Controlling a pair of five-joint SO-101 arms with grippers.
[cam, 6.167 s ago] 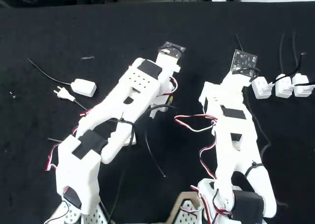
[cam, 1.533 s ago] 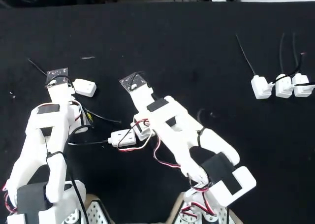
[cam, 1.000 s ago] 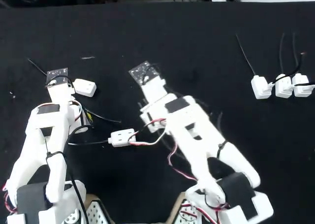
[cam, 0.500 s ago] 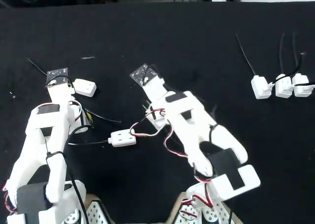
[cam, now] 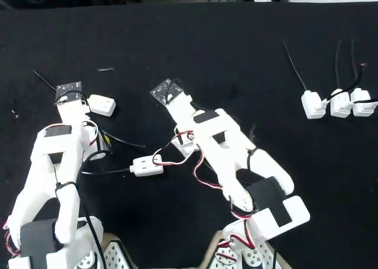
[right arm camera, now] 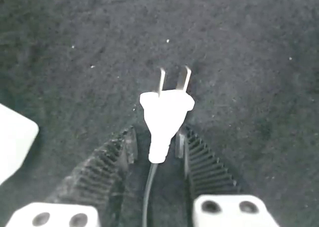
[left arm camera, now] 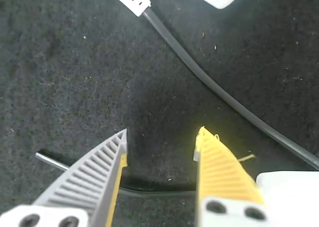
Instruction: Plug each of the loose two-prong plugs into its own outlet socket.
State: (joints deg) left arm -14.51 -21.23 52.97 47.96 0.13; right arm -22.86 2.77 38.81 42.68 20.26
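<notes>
Two grippers, doing pretty different things. The right gripper (right arm camera: 155,137) is open around the narrow back end of a white two-prong plug (right arm camera: 166,112). The prongs stick out past its fingertips over the black table (right arm camera: 249,47), and the cord runs back between the fingers.

The left gripper (left arm camera: 160,137) is spread wide with nothing in it, hanging low over the table, and a black cable (left arm camera: 219,87) crosses just ahead of it.

From above, the middle socket (cam: 147,165) lies flat on its own. The right arm's wrist sits just behind and right of it, with the arm's red and white wires (cam: 174,154) drooping right beside it. A second socket (cam: 101,105) lies behind and left of it, next to the left arm's wrist. A row of three sockets (cam: 341,102) with cords sits well off to its right.
</notes>
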